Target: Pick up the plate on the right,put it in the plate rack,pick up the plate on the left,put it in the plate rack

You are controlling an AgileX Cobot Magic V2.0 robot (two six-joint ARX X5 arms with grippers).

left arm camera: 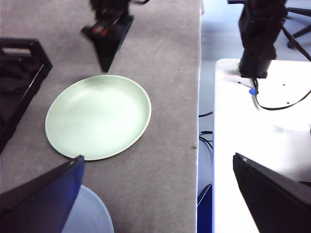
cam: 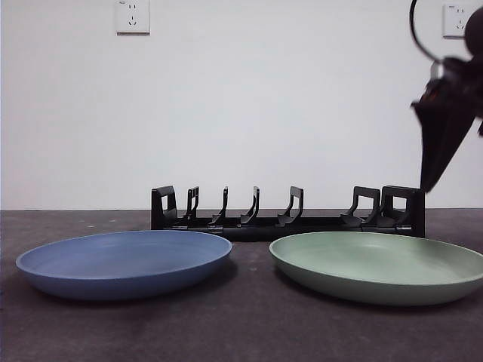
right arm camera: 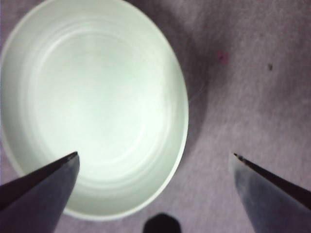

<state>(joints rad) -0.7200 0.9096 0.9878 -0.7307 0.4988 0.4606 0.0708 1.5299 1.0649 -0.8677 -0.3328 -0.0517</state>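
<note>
Black and spread wide, the right tool [right arm camera: 154, 158] hangs above the green plate [cam: 377, 264], one jaw over the dish and one past its rim, placed to straddle the edge. That plate lies flat on the grey table [cam: 249, 324], just before the empty plate rack [cam: 287, 213]. The left tool [left arm camera: 158, 165], also wide, waits high to the side of the blue plate [cam: 124, 262].

The green plate [cam: 377, 265] and blue plate [cam: 124, 262] look smooth, satin plastic; the table [cam: 241, 332] looks rough, matt grey.
</note>
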